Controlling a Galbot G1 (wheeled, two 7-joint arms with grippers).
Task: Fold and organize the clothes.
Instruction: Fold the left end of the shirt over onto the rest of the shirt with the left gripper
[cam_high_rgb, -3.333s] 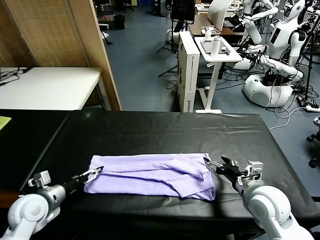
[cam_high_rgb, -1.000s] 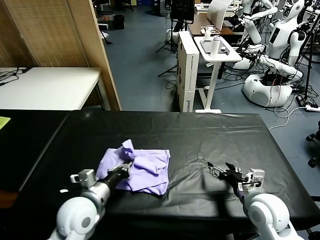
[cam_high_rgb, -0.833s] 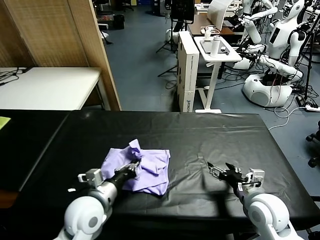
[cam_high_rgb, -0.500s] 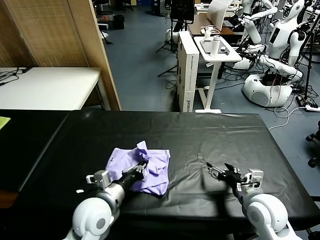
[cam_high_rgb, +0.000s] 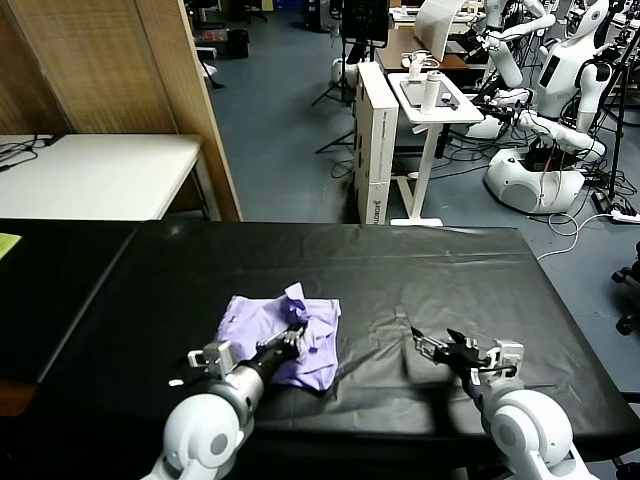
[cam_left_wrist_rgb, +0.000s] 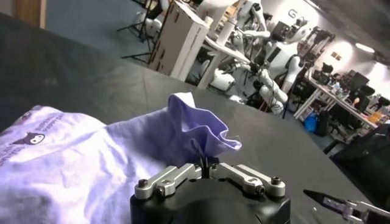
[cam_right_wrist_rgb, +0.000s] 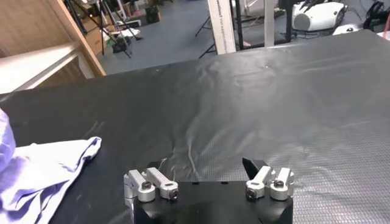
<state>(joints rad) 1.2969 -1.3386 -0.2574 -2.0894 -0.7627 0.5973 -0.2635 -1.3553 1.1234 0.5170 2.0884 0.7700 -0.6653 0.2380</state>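
Note:
The light lavender T-shirt (cam_high_rgb: 275, 325) lies folded into a rough square on the black table (cam_high_rgb: 430, 265), left of centre. My left gripper (cam_high_rgb: 295, 335) is shut on a raised fold of the shirt and holds it over the rest. In the left wrist view the pinched fold (cam_left_wrist_rgb: 198, 125) stands up from the shut gripper (cam_left_wrist_rgb: 204, 165), and a small dark printed graphic (cam_left_wrist_rgb: 27, 139) shows on the cloth. My right gripper (cam_high_rgb: 432, 345) is open and empty, low over the bare table to the right of the shirt. The shirt's edge shows in the right wrist view (cam_right_wrist_rgb: 42, 167), apart from the open gripper (cam_right_wrist_rgb: 201, 167).
A white table (cam_high_rgb: 90, 175) and a wooden partition (cam_high_rgb: 170, 100) stand beyond the far left. A white stand (cam_high_rgb: 430, 100), boxes and other robots (cam_high_rgb: 560, 90) fill the floor behind. The black table's right side has only small wrinkles.
The shirt went from a long flat strip to a shorter, folded square at left. My left gripper has carried the held fold rightward over the shirt. The right gripper stays open.

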